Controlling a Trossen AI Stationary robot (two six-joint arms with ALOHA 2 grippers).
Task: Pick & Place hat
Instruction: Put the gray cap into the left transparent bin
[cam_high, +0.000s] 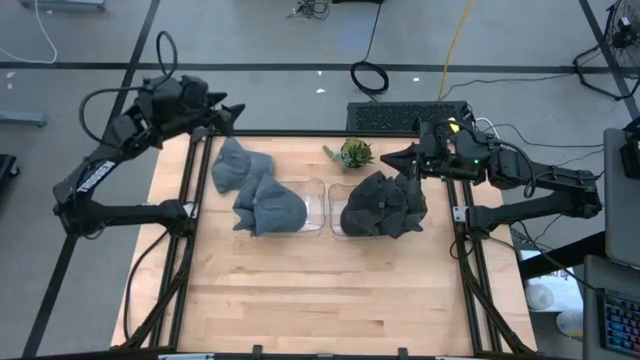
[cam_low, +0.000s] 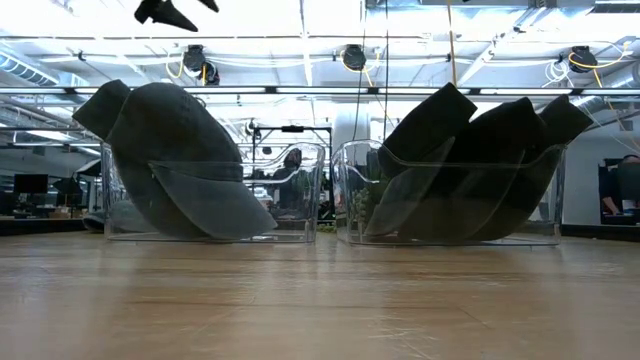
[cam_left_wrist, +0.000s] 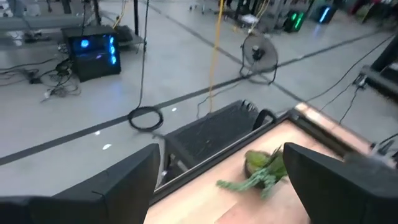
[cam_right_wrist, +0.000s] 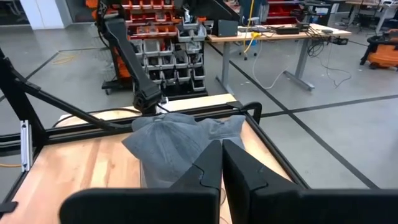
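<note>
Blue-grey hats (cam_high: 262, 200) (cam_low: 170, 150) fill the left clear bin (cam_low: 290, 200). Another lies on the table beyond the bin's far-left corner. Dark grey hats (cam_high: 382, 205) (cam_low: 470, 150) are heaped in the right clear bin (cam_low: 350, 200). My left gripper (cam_high: 233, 108) (cam_left_wrist: 222, 152) is open and holds nothing. It hangs high over the table's far-left corner, above and beyond the blue-grey hats. My right gripper (cam_high: 387, 157) (cam_right_wrist: 221, 146) is shut and holds nothing. It hovers by the far right, just beyond the dark hats, pointing toward the table's left.
A small green plant (cam_high: 350, 152) (cam_left_wrist: 261, 171) stands at the far edge between the two grippers. Black frame rails (cam_high: 195, 230) run along the table's left and right sides. Bare wood (cam_high: 320, 290) lies in front of the bins.
</note>
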